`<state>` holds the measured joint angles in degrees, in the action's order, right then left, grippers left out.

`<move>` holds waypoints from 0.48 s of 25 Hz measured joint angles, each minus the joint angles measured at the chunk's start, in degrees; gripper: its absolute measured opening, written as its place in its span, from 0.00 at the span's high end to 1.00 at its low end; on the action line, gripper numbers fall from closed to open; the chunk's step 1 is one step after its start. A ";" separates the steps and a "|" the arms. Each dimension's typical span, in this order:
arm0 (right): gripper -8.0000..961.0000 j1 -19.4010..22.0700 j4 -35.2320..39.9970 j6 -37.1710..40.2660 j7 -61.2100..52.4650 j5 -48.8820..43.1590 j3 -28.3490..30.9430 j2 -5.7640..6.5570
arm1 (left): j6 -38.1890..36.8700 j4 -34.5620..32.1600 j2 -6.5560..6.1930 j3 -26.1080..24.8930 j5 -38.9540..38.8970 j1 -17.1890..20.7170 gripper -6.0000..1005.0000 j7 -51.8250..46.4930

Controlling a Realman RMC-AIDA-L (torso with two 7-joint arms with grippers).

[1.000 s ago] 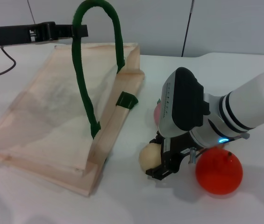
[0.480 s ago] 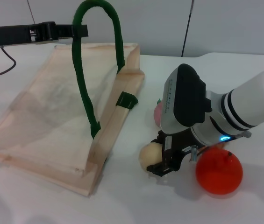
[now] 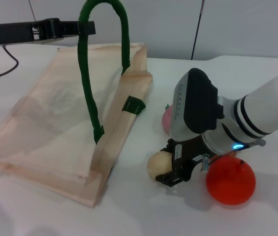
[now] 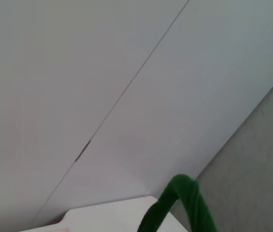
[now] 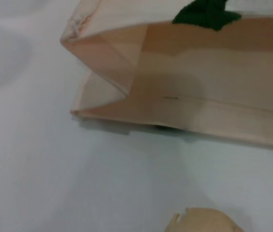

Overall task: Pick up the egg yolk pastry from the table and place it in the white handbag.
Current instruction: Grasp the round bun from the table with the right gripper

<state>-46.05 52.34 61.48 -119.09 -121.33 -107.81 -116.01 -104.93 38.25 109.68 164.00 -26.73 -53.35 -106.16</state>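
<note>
Grasp step in hand: right gripper [image 3: 174,173] down at the pastry [image 3: 157,164] on the desk [image 3: 129,216], right of the bag [image 3: 55,123], just closed on it; left gripper [image 3: 82,28] clenched on the green handle [image 3: 87,88], holding it up. Next, by judgement, need to lift the pastry clear of the red fruit and carry left into the bag. Pink ball [image 3: 167,120] mostly covered.

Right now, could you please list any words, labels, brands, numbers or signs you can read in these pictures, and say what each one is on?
None: no readable text shows in any view.
The white handbag is plain fabric, no print.
The right gripper, down beside the egg yolk pastry, shows only a small blue light on its wrist and small lettering too tiny to read.
The left gripper, at the bag's green handle, carries no legible marking.
</note>
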 joint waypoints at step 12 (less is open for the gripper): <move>0.31 0.19 0.98 1.98 -0.27 0.04 2.56 0.02 | -1.32 0.33 -0.06 0.00 -0.24 0.01 0.86 -0.02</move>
<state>-45.86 53.32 63.46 -119.36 -121.29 -105.26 -115.98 -106.26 38.58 109.63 164.00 -26.97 -53.34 -106.18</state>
